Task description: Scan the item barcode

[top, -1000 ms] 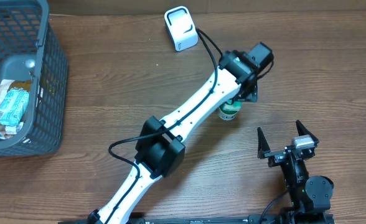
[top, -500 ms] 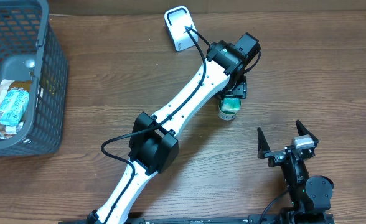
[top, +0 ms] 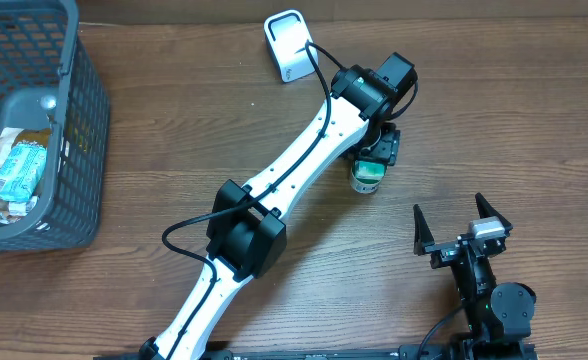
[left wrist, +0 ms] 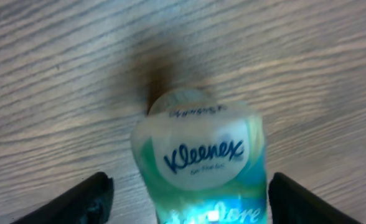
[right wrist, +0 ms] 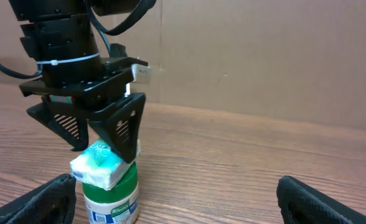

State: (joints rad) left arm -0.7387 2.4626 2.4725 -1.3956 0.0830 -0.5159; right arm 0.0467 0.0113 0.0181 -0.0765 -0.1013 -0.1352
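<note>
Hanging just over the pack [left wrist: 201,155], the left gripper [left wrist: 190,179] has one finger on each side of it. Bare wood shows between each finger and the pack, so the jaws are apart and nothing is held yet. I think it sits that way so it can squeeze the pack from both sides and lift it. The pack is near the scanner [top: 291,45], on the robot's side of it, with its Kleenex name facing up. From the side, the pack seems to rest, a bit tilted, on a small green tub [right wrist: 111,199]; I cannot tell if they are one thing. A label low on the tub may carry a barcode, but it is too small to be sure. Being so near the scanner, the pack likely has only a short way to go. The right gripper [top: 449,206] waits wide open and empty, farther from the scanner than the pack. The basket [top: 84,110], well away from the scanner, holds more items, probably for later.
</note>
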